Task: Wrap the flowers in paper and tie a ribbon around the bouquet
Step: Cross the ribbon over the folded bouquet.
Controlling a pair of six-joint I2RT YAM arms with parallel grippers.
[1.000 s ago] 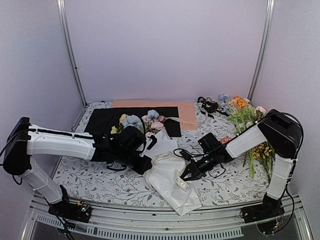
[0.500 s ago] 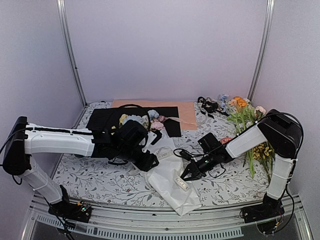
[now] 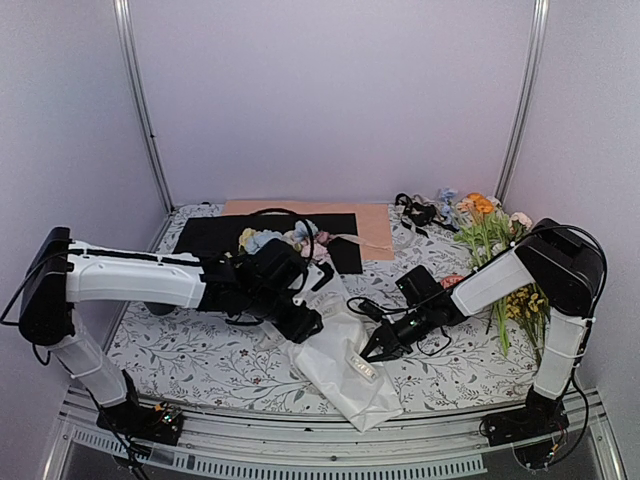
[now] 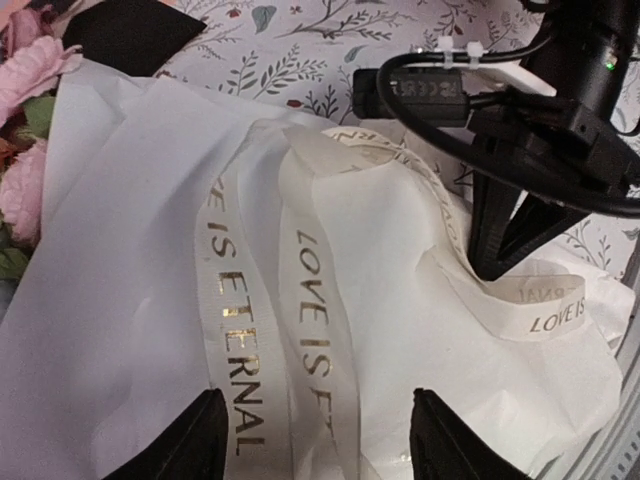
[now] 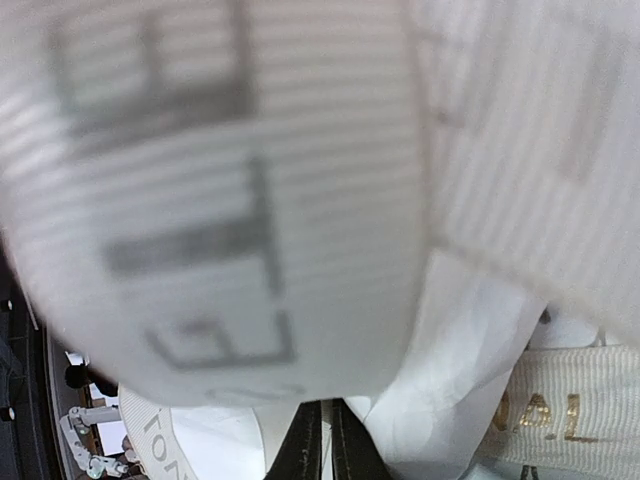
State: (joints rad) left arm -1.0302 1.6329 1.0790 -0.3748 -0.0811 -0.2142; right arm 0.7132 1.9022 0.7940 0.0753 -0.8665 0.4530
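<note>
Right gripper [image 4: 493, 258] is pinched shut on the ribbon [image 4: 318, 310] - I read that as anchoring the free end so the loops don't slacken across the bouquet [image 3: 350, 370]. Left gripper [image 4: 330, 445] jaws stand wide with nothing gripped; two ribbon bands lie on the paper [image 4: 110, 300] just ahead of its tips. Flowers [image 4: 25, 190] poke out further ahead, to the jaws' left.

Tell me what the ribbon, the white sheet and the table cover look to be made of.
Ribbon: woven fabric, probably; slightly sheer cream with ribbed weave and metallic gold lettering.
White sheet: thin matte tissue-like paper, softly creased.
Table cover: printed fabric or vinyl, matte floral pattern; cannot tell which.
</note>
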